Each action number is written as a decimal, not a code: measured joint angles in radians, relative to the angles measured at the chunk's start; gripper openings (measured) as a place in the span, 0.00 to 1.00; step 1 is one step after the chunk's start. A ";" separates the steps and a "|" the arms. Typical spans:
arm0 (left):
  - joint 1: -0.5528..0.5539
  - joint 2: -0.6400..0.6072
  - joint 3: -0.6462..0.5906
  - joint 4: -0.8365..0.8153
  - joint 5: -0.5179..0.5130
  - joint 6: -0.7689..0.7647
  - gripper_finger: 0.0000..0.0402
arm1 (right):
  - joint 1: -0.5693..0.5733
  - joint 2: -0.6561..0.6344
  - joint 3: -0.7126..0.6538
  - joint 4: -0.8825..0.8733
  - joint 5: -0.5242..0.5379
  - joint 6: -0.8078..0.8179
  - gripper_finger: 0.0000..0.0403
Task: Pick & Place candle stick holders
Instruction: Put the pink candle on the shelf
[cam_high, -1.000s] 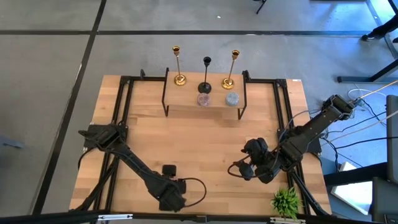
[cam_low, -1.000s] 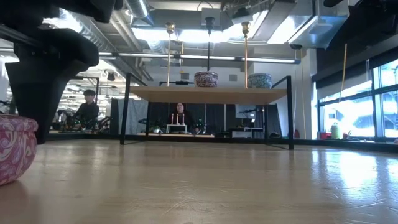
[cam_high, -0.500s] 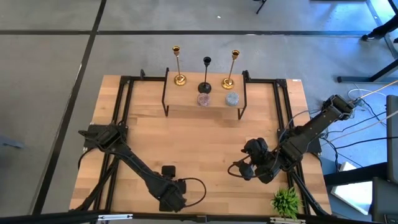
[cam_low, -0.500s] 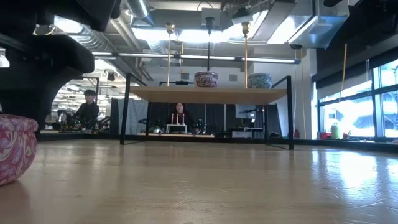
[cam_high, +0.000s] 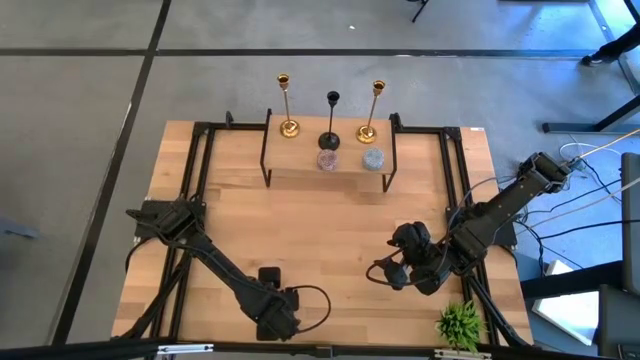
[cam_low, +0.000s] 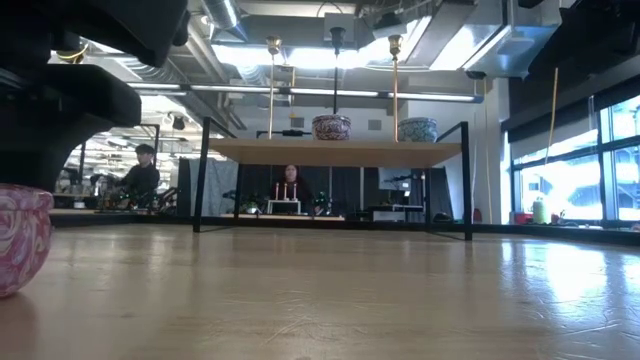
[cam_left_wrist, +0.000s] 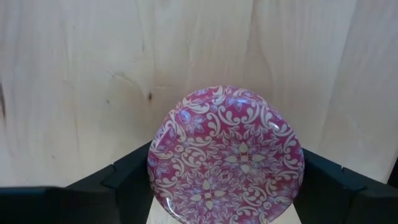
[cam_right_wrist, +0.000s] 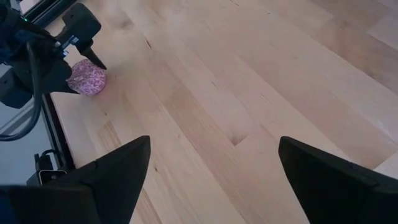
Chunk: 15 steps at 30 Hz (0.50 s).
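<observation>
The pink patterned squat holder (cam_left_wrist: 227, 155) stands on the table near its front edge, left of centre, and also shows in the low view (cam_low: 22, 238) and the right wrist view (cam_right_wrist: 87, 78). My left gripper (cam_left_wrist: 227, 183) is down over it, one finger on each side; in the high view (cam_high: 272, 302) the gripper hides it. My right gripper (cam_right_wrist: 211, 180) is open and empty over the table's right part (cam_high: 396, 272). Two gold sticks (cam_high: 288, 105) (cam_high: 372, 108), a black stick (cam_high: 331, 120), a purple holder (cam_high: 327, 159) and a light-blue holder (cam_high: 372, 158) stand on the far shelf. My left gripper has the pink holder between its two fingers, which meet its round wall on opposite sides (cam_left_wrist: 153, 163) (cam_left_wrist: 302, 163). The fingers come from above, pointing down. The holder stands upright with its base on the table (cam_low: 20, 290).
The small wooden shelf (cam_low: 335, 151) on black legs stands at the table's far middle. A green spiky plant (cam_high: 460, 324) sits at the front right corner. Black rails (cam_high: 195, 190) run along both sides. Bare wood lies between the arms and the shelf.
My left gripper has closed on the pink holder, and in the low view the holder has shifted a little toward the table's left while staying on the table. My right arm has kept still.
</observation>
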 joint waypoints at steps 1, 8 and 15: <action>0.000 0.000 0.000 0.000 -0.004 -0.004 0.72 | 0.000 0.000 0.000 0.000 0.000 0.000 0.89; 0.028 -0.019 0.000 -0.055 -0.043 -0.045 0.72 | 0.000 0.000 0.000 0.000 0.001 0.000 0.89; 0.138 -0.130 0.000 -0.158 -0.140 -0.043 0.72 | 0.000 0.000 0.000 0.001 0.003 -0.007 0.89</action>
